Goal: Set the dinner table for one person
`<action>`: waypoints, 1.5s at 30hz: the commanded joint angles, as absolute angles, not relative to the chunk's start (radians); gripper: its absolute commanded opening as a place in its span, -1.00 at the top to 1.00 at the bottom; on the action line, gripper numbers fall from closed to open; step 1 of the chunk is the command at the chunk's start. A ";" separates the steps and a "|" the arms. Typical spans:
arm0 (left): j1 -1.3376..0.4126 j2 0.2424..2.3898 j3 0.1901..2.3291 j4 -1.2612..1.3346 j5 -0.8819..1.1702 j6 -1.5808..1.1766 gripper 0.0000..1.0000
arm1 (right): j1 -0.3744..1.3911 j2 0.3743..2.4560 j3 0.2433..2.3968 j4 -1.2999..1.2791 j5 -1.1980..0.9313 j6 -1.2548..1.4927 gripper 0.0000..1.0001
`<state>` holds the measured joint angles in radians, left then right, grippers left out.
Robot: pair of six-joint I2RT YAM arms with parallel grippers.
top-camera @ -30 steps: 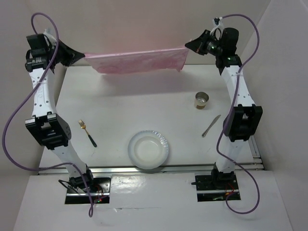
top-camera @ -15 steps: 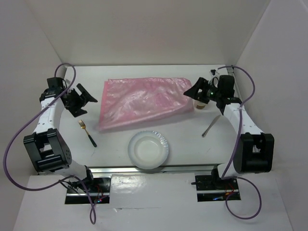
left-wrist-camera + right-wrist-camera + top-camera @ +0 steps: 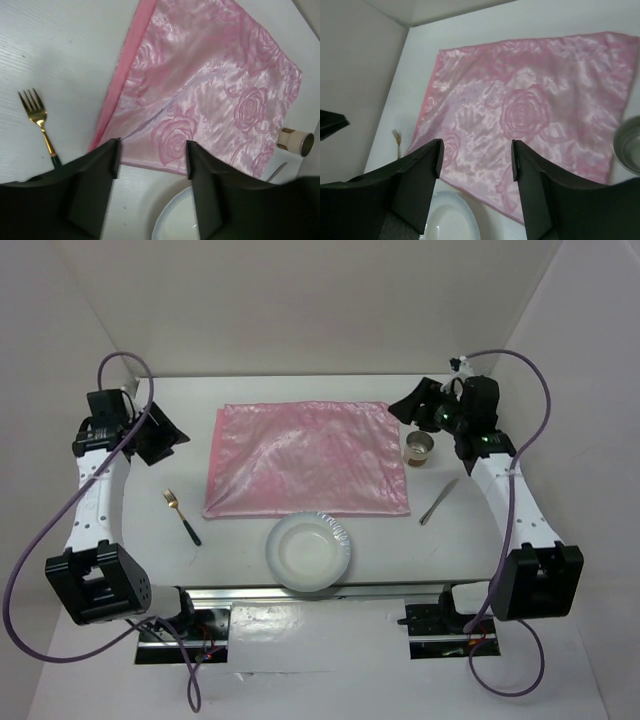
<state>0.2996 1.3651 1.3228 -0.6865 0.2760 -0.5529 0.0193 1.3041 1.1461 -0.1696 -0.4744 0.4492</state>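
A shiny pink rose-patterned mat (image 3: 308,458) lies flat in the middle of the white dinner table (image 3: 240,390). In front of it sits a white plate (image 3: 309,551). A gold fork (image 3: 182,515) lies left of the plate, and a knife (image 3: 438,501) lies to its right. A metal cup (image 3: 419,448) stands by the mat's right edge. My left gripper (image 3: 178,435) hovers off the mat's left edge, open and empty, above the table. My right gripper (image 3: 400,410) is open and empty above the mat's far right corner (image 3: 520,115).
White walls enclose the table at the back and on both sides. The plate (image 3: 175,220) touches the mat's near edge, and the cup (image 3: 630,150) stands close under my right wrist. The fork (image 3: 37,122) lies apart from the mat.
The mat hung stretched between both shut grippers at the back, came down onto the table, and was let go. Both grippers opened and drew back to the mat's sides.
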 commanded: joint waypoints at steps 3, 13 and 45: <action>0.195 1.413 1.249 -0.629 0.275 -0.565 -0.07 | 0.210 1.451 1.268 -0.271 -0.454 0.374 -0.05; 0.054 1.497 1.195 -0.618 0.152 -0.565 1.00 | 0.373 1.462 1.098 -0.313 -0.328 0.411 -0.03; -0.046 1.576 1.233 -0.618 -0.089 -0.640 0.61 | 0.543 1.201 0.690 -0.378 -0.406 0.626 -0.98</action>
